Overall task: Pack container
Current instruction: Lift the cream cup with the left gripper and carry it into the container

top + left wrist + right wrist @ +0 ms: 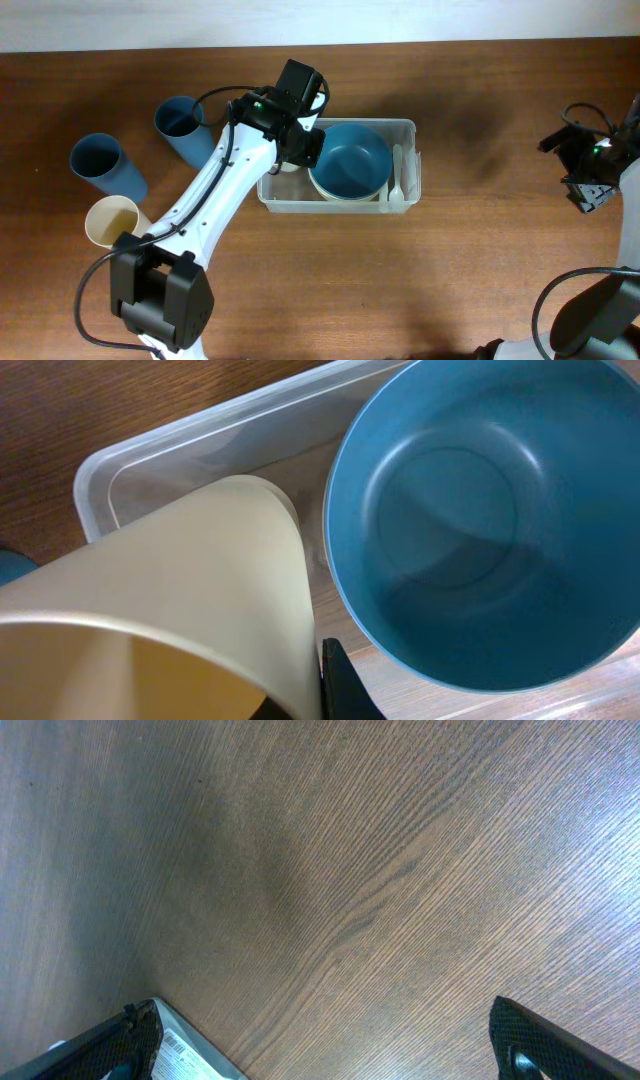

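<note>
The clear plastic container (340,205) sits mid-table and holds a blue bowl (350,160) and a white spoon (397,175) along its right wall. My left gripper (300,140) hangs over the container's left end, shut on a cream cup (200,580). The cup is tilted, and its base points down into the container (180,445) beside the blue bowl (480,520). One black finger (340,685) presses against the cup's outer wall; the other finger is hidden. My right gripper (330,1040) stands open over bare wood at the table's right edge (590,180).
Left of the container stand two blue cups (185,128) (105,165) and another cream cup (115,220). The left arm stretches from the front left up to the container. Bare wooden table lies between the container and the right gripper.
</note>
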Controlling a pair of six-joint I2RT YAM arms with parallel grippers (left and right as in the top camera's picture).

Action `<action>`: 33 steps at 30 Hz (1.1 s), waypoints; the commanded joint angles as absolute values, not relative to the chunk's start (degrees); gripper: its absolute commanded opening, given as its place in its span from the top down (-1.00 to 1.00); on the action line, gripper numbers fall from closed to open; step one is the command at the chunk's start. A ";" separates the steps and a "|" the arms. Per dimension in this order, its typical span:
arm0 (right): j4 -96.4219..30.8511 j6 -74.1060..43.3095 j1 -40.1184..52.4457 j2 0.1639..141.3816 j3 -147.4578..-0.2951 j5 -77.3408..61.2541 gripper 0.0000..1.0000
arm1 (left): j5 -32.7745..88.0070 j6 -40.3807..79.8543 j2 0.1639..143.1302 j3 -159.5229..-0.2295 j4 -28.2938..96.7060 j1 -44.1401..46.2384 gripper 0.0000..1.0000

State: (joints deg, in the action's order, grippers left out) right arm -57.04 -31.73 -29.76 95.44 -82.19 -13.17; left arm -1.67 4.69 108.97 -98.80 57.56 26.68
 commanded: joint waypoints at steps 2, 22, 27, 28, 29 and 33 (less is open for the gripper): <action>-57.01 -32.23 -29.98 94.02 -83.05 -13.28 -0.98 | -0.82 3.81 109.06 -99.59 57.28 26.85 0.26; -57.01 -32.23 -29.98 94.02 -83.05 -13.26 -0.98 | -5.04 3.84 105.84 -116.25 71.29 26.79 0.06; -57.01 -32.23 -29.98 94.02 -83.05 -13.28 -0.97 | -8.27 6.42 100.68 -120.92 78.13 26.68 -0.05; -57.01 -32.23 -29.98 94.02 -83.05 -13.28 -0.98 | -9.69 7.75 99.53 -120.92 79.72 26.52 -0.07; -57.01 -32.23 -29.98 94.02 -83.05 -13.28 -0.98 | -11.44 9.30 98.30 -120.92 82.00 26.28 -0.08; -57.01 -32.23 -29.98 94.02 -83.05 -13.28 -0.98 | -16.75 19.92 94.30 -120.90 94.02 23.94 -0.08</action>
